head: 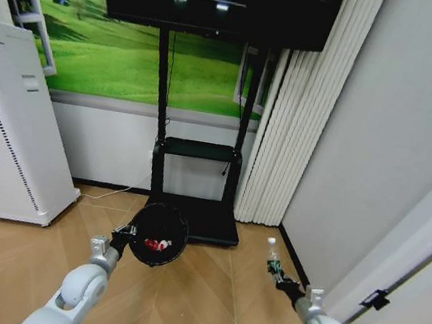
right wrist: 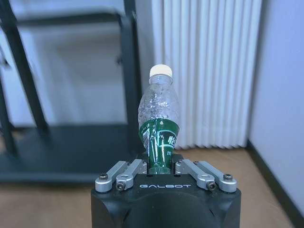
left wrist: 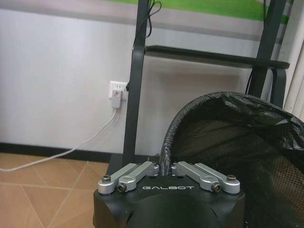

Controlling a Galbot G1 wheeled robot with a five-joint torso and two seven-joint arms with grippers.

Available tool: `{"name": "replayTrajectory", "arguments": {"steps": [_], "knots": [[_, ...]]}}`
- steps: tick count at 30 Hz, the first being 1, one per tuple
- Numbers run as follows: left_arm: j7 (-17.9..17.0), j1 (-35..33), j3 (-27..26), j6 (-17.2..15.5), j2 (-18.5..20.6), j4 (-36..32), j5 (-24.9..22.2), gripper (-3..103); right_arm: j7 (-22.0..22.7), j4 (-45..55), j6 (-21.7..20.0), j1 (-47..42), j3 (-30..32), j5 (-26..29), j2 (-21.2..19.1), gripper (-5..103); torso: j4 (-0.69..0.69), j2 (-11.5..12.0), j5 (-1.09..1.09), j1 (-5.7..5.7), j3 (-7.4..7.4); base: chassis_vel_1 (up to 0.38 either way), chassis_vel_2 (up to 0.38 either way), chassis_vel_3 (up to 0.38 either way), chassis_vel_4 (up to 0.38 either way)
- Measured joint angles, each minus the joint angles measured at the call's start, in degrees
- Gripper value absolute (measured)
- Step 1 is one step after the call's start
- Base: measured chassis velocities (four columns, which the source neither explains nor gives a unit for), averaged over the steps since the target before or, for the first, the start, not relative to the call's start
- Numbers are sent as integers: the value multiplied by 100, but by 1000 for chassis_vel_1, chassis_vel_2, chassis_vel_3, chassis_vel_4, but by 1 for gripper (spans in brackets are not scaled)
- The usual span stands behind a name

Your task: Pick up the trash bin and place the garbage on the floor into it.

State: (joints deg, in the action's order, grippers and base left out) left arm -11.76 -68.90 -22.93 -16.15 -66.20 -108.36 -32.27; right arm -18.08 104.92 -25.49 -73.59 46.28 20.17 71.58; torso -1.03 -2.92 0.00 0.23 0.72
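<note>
The right pincer (right wrist: 165, 167) holds a small clear plastic bottle with a green label and white cap (right wrist: 159, 124) upright by its lower end, above the tan herringbone wood floor (head: 201, 308); so low a grip could let it tip or slip free on its way across. The left pincer (left wrist: 166, 167) is clamped on the rim of the small black round mesh trash bin (head: 158, 234), lined with a black bag and held off to the bottle's left, well apart; gripped at one edge, it could swing or tilt and spill the red-and-white wrappers (head: 155, 244) lying inside; a drop short of the rim would miss.
</note>
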Motion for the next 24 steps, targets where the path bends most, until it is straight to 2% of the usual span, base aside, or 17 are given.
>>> {"name": "replayTrajectory", "arguments": {"steps": [2, 8, 10, 11, 13, 20, 24], "knots": [[131, 102, 147, -88, 22, 117, -309, 4, 135, 570, -279, -158, -123, 487, 73, 21, 0, 0, 1, 0, 0, 0, 0, 0, 0], [403, 381, 451, -243, 61, 344, -787, 4, 144, 1283, -499, -296, -410, 647, 136, 21, -2, 0, 0, 0, -1, 0, 0, 0, 0], [466, 695, 844, -324, 57, 624, -1136, 4, 132, 1702, -751, -264, -716, 661, 142, 21, -2, 0, 0, 0, 0, 0, 0, 0, 0], [466, 695, 844, -324, 57, 624, -1136, 4, 132, 1702, -751, -264, -716, 661, 142, 21, -2, 0, 0, 0, 0, 0, 0, 0, 0], [470, 985, 1270, -383, 18, 811, -1415, 4, 52, 2010, -939, -222, -1054, 666, 85, 21, -1, 0, 0, 0, 0, 0, 0, 0, 0], [483, 1396, 1814, -400, -155, 1276, -1480, 4, -149, 2231, -1024, -239, -1408, 564, -42, 21, -1, 0, 0, 0, 0, 0, 0, 0, 0], [494, 1658, 2070, -388, -305, 1558, -1475, 4, -281, 2149, -1026, -256, -1689, 265, -154, 19, -2, 0, 1, 0, 0, 0, 0, 0, 0]]}}
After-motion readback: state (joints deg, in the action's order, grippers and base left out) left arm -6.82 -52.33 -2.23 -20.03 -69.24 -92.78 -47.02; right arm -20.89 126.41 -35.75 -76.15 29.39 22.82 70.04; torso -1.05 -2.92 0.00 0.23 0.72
